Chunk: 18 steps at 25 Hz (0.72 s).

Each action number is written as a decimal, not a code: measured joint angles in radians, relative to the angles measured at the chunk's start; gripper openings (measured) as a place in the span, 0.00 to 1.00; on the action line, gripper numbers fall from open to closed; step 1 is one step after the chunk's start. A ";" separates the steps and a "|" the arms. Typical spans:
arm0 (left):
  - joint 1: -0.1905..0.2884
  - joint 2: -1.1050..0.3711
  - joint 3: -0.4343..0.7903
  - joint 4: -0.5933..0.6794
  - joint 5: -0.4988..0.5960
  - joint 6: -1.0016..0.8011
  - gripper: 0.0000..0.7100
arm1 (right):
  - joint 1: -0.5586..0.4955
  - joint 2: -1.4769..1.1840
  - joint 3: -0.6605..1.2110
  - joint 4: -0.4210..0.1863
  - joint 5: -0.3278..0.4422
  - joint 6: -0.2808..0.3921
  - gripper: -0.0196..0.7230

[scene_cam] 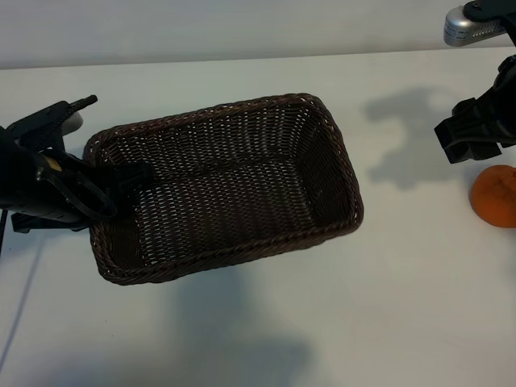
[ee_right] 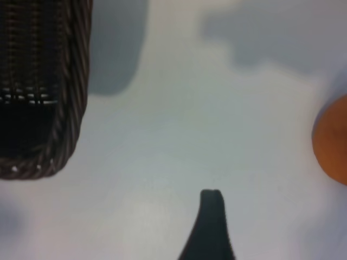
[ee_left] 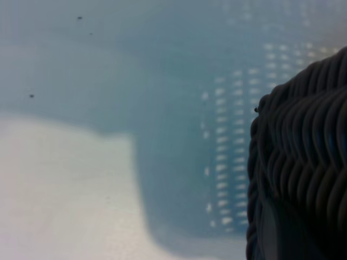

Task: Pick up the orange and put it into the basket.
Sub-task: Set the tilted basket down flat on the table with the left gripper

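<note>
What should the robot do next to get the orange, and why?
Probably the right claw should sink toward the orange with its fingers kept apart. The orange lies on the table at the right edge of the exterior view, just below that open, empty claw and well clear of the basket. The left claw grips the basket's rim at the left end.

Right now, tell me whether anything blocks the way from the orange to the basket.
Nothing visible does. The orange sits on the table at the right edge, with bare tabletop between it and the basket. The right end effector hangs open just above the orange; the left end effector grips the basket's left rim.
</note>
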<state>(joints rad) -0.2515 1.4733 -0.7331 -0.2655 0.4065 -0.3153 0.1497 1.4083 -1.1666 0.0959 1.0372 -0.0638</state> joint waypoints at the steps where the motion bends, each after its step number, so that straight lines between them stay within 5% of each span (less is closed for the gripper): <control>1: 0.001 0.000 -0.006 -0.022 0.007 0.028 0.21 | 0.000 0.000 0.000 0.000 0.000 0.000 0.80; 8: 0.067 0.007 -0.152 -0.139 0.086 0.218 0.21 | 0.000 0.000 0.000 0.000 0.000 0.000 0.80; 18: 0.060 0.184 -0.341 -0.122 0.164 0.236 0.21 | 0.000 0.000 0.000 0.000 0.002 0.000 0.80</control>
<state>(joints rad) -0.1918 1.6575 -1.0738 -0.3877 0.5702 -0.0798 0.1497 1.4083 -1.1666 0.0959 1.0394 -0.0638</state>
